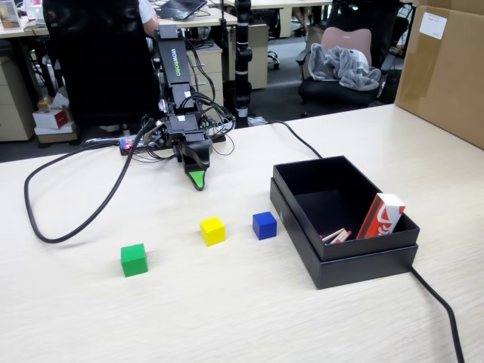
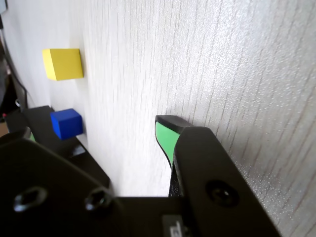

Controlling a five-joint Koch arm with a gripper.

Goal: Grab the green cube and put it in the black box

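The job looks barely begun: the gripper (image 1: 197, 180) sits low near the table (image 1: 227, 318) just above the middle of the fixed view, folded close to the arm's base, and nothing is in it. Only one green-tipped finger shows plainly in either view, so I cannot tell whether the jaws stand wide or narrow. The green cube (image 1: 134, 259) rests alone at lower left of the fixed view, well apart from the gripper and out of the wrist view. The black box (image 1: 355, 261) lies at right of centre, open, with a red-and-white packet (image 1: 380, 216) leaning inside it. The next move likely calls for swinging toward the frame's lower left, passing the wrong cubes, and coming down over the green one with jaws spread. Counted: one green cube, one yellow cube (image 1: 212, 231), one blue cube (image 1: 265, 225), one black box.
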